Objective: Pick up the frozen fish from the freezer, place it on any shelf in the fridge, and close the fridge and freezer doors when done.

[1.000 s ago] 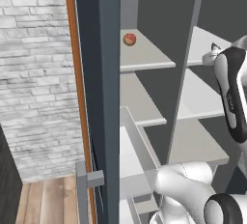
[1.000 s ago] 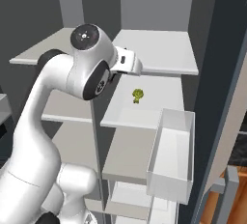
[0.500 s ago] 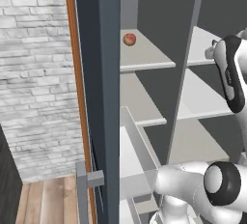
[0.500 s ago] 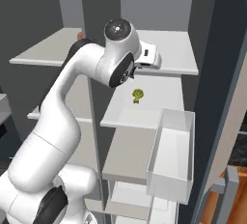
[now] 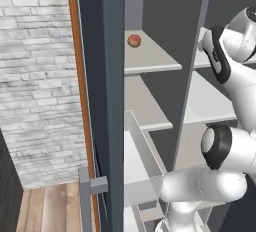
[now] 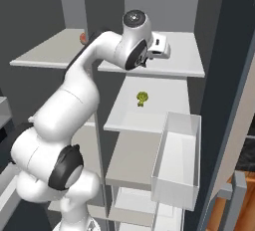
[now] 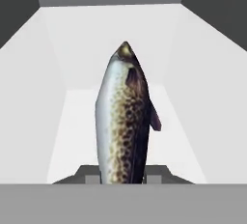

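Silver-grey and speckled brown, the frozen fish (image 7: 124,121) stands lengthwise at the centre of the hand view, its lower end pinched between the narrowly closed tips of the end effector (image 7: 124,175). Held by one end, the body points straight ahead along the line of approach, which should let it enter between shelves without catching.

Beyond the fish, a white shelf narrows toward a grey back panel: the hand faces into a compartment.

In the right base view the arm reaches up to the top shelf (image 6: 184,65) at the upper centre of the frame, with the wrist at the shelf's front edge. Judged from this pose, the fish is either just lifted from or being carried across the cabinet interior; which half it now faces cannot be told.

One level lower, a small green leafy lump (image 6: 142,98) sits on a shelf, well apart from the hand. A white bin (image 6: 177,163) hangs at the lower right.

Farthest, in the left base view, a round red fruit (image 5: 134,40) rests on the upper left shelf. Both doors stand open.
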